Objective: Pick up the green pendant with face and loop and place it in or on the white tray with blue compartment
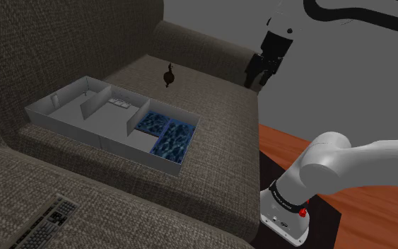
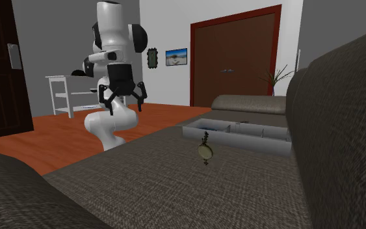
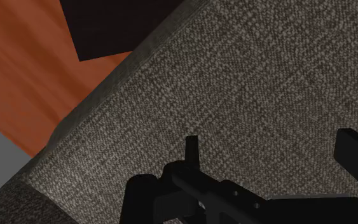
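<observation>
Olive-green pendant (image 2: 205, 151) stands on a grey sofa (image 1: 218, 124) near the white tray (image 1: 116, 120), black gripper (image 2: 122, 101) hanging spread-fingered

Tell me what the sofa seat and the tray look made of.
Sofa seat: coarse woven fabric, matte; crisscross weave shows. Tray: plain smooth grey-white walls, perhaps plastic, unclear; its blue compartment has a mottled pattern, material open.

Shoulder view taken high beside the white robot arm (image 1: 331, 166), aimed down over the grey-brown woven sofa seat (image 1: 218, 134), second exterior view set low on that seat, faced at the arm, wrist view held close over its edge, seat shared by all.
</observation>
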Controlling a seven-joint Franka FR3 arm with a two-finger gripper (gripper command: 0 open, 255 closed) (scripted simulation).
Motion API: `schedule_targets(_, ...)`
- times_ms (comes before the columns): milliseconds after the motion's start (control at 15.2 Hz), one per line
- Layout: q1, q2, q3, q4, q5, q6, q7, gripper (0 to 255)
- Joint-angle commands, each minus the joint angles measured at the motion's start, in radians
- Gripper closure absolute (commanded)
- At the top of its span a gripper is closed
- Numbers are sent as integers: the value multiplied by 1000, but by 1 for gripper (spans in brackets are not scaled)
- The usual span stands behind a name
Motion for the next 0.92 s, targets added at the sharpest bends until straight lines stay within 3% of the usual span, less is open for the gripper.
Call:
schedule_targets(0,0,0,0,0,0,0,0,0)
schedule_targets(858,52,444,132,288,-18,227,65,0)
